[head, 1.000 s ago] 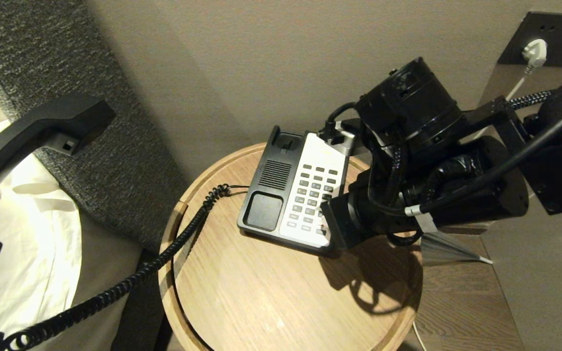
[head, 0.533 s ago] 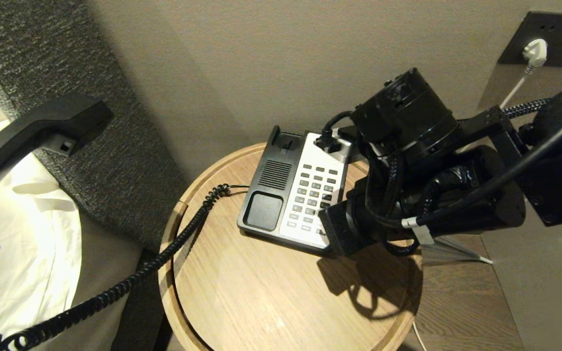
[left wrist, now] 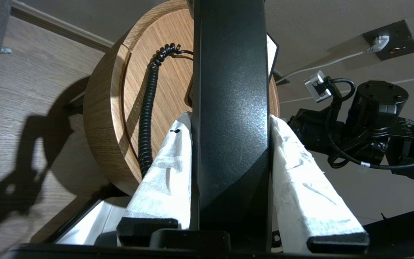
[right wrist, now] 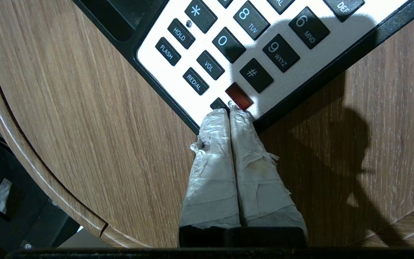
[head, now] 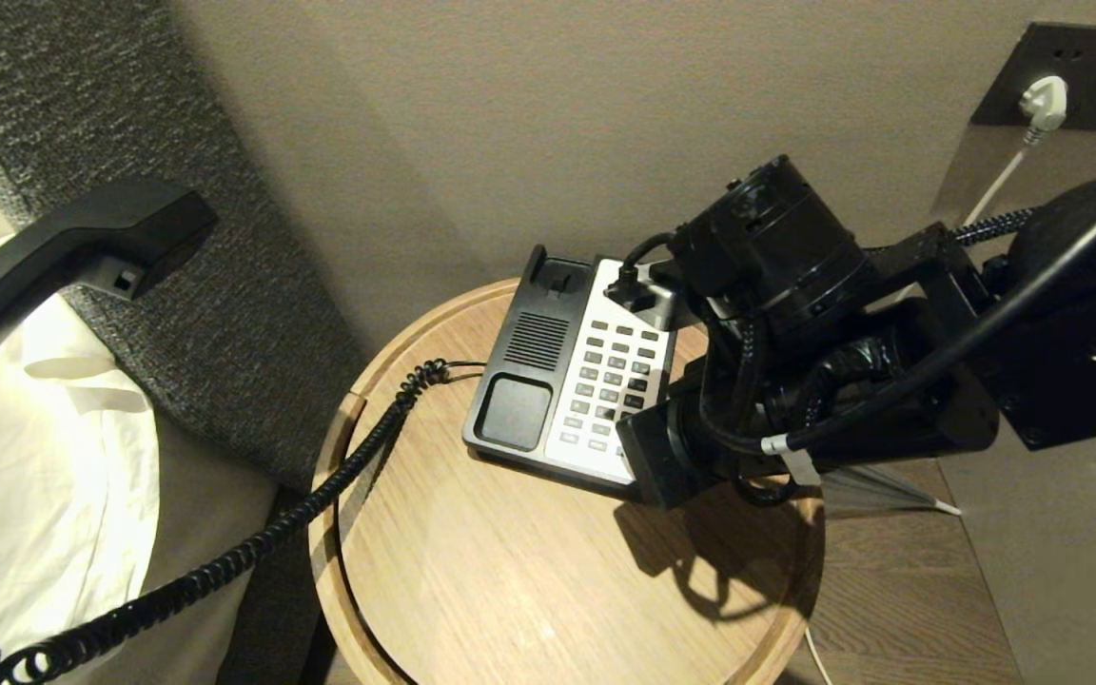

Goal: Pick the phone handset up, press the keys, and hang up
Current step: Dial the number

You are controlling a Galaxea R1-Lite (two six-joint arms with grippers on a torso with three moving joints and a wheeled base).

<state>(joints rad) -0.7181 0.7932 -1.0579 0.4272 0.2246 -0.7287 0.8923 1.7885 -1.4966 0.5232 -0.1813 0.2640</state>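
- Here, the left gripper (left wrist: 230,118) squeezes the phone handset (left wrist: 230,108) between its two white-wrapped fingers (left wrist: 164,172), lifted up and off to the left, away from the round wooden table (head: 472,571).
- The curly black cord (head: 320,495) runs from the handset over the table edge to the phone base (head: 572,381).
- The phone base sits on the table, and its cradle is bare.
- The right gripper (right wrist: 229,112) has its fingers pressed tight together, holding nothing.
- Its tips sit at the lowest corner of the keypad (right wrist: 250,43), right by a red button (right wrist: 239,96).
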